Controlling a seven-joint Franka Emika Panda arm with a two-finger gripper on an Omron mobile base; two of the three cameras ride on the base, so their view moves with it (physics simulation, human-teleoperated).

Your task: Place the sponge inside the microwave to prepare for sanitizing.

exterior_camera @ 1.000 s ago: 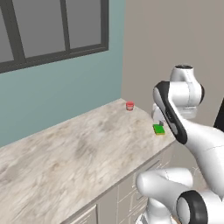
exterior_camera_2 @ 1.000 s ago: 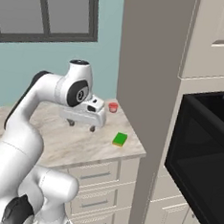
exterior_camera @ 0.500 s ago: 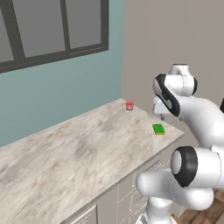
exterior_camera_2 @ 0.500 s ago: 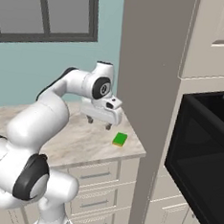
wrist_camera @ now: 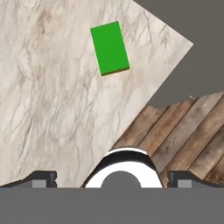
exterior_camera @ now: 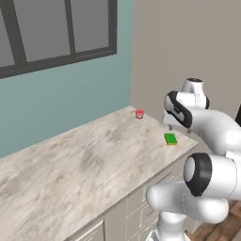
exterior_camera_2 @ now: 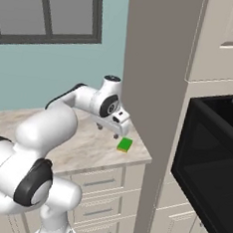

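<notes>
Leftward, my own arm hides most of my gripper [exterior_camera: 178,128], just beside the sponge [exterior_camera: 171,139] lying flat near the counter [exterior_camera: 84,164] corner. From the right, the microwave [exterior_camera_2: 211,172] is cut off at the frame edge. Along my hand, my fingers [wrist_camera: 43,178] stand spread wide, empty, sponge [wrist_camera: 109,47] apart ahead.

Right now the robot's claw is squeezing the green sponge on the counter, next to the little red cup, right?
Not quite. The gripper is open and hovers above the counter, not squeezing anything. The right base view shows the sponge lying free near the counter's corner. The red cup is there, by the wall.
</notes>
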